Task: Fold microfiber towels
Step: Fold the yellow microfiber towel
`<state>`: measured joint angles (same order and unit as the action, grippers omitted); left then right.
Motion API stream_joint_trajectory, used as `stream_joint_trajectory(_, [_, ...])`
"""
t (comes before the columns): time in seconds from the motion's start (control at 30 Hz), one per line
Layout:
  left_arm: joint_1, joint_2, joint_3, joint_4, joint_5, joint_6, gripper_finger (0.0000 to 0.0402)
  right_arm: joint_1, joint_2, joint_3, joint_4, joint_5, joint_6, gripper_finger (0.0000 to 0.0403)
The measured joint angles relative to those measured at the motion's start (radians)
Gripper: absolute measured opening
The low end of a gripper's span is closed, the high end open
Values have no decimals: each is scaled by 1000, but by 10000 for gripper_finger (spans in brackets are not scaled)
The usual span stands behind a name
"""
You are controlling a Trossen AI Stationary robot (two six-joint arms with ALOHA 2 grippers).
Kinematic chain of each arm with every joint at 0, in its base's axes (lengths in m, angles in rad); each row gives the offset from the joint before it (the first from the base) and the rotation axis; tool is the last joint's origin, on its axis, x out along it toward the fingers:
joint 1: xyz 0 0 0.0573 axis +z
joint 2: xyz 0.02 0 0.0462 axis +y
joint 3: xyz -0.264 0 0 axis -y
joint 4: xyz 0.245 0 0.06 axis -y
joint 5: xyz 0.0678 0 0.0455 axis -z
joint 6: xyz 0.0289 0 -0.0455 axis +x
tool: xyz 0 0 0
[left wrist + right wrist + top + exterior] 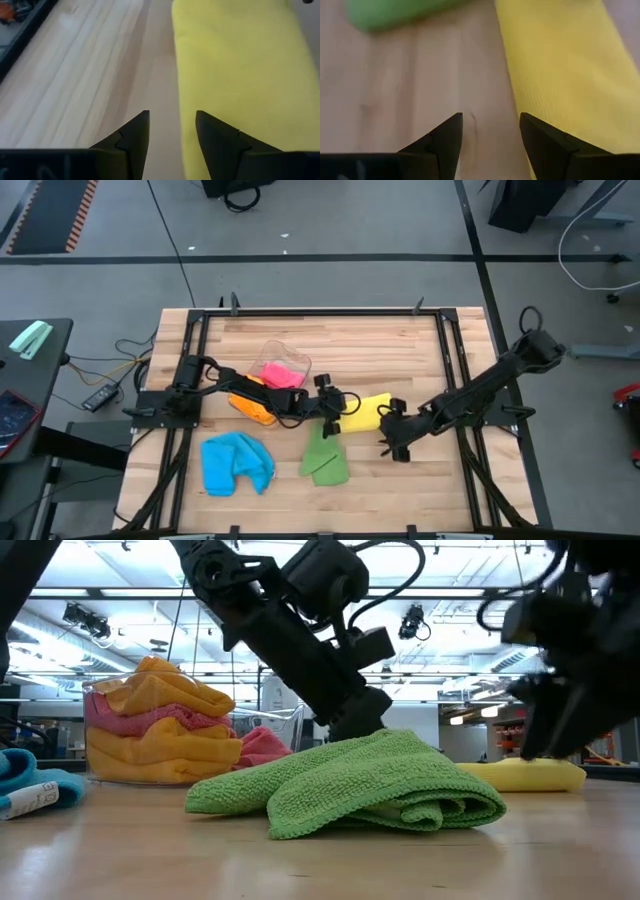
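Observation:
A folded yellow towel (366,415) lies flat on the table's middle, also seen in the left wrist view (240,65) and the right wrist view (565,65). My left gripper (172,120) hovers open over its left edge, nothing between the fingers; in the high view it (331,408) sits just beyond the green towel. My right gripper (491,122) is open over bare wood beside the yellow towel's right end (392,438). A loosely folded green towel (323,458) lies nearer the front edge, bulky in the low view (350,785).
A crumpled blue towel (237,463) lies at the front left and an orange towel (250,410) under my left arm. A clear tub (285,368) at the back holds pink and orange cloths (160,730). Bare wood lies along the front right (420,490).

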<state>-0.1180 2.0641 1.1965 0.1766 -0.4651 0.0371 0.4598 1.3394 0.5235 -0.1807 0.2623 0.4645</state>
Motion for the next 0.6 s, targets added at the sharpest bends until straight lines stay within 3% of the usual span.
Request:
stream_joint_trajectory(0.3, [19,-2,1,-92,-19,-54,169,-47,120,0,13,-11,72,206])
stream_joint_trajectory(0.5, [2,-3,1,-101,149,-55,169,-116,78,-4,-82,52,44,206])
stream_joint_trajectory(0.6, [-3,-3,1,-102,225,-53,168,-173,71,-4,-117,107,-46,206])
